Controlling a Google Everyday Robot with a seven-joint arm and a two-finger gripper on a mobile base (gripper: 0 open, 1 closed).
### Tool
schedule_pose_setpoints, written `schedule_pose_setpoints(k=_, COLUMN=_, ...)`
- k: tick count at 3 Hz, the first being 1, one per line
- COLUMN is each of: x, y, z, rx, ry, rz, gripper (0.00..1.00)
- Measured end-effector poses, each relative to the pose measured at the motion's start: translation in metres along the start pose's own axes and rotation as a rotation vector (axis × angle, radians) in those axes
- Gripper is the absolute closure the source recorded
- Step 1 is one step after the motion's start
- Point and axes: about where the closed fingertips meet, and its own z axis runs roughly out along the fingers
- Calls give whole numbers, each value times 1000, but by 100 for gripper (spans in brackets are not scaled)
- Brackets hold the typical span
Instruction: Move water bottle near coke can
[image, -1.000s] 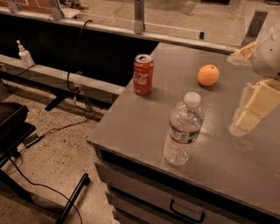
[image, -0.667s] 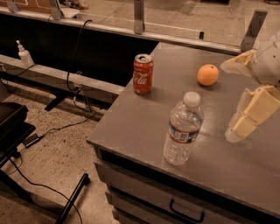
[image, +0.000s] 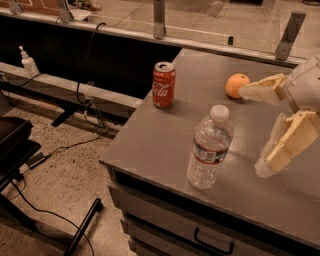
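Note:
The water bottle (image: 209, 148) stands upright near the front edge of the grey cabinet top (image: 150, 145). It is clear and ribbed, with a white cap and a dark label band. The coke can (image: 164, 84) stands upright at the far left of the top, well apart from the bottle. My gripper (image: 251, 131) is at the right, a little right of the bottle and not touching it. Its two cream fingers are spread wide, one (image: 260, 90) pointing toward the orange and one (image: 280, 147) lower down. It holds nothing.
An orange (image: 236, 85) lies on the top behind the bottle, close to the upper finger. The cabinet has drawers with a dark handle (image: 212, 244). On the floor at left are cables and a black chair base (image: 15, 145). A dark wall and ledge run behind.
The gripper has moved left, toward the water bottle, with its fingers still spread. The bottle, can and orange have not moved.

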Motion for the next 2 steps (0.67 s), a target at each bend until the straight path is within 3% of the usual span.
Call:
schedule_pose_setpoints(k=1, x=-15, y=13, z=10, rx=-29, ry=-113, rz=-34, gripper=0)
schedule_pose_setpoints(k=2, x=-33, y=18, z=26, rx=-6, ry=-154, rz=-108, gripper=0)
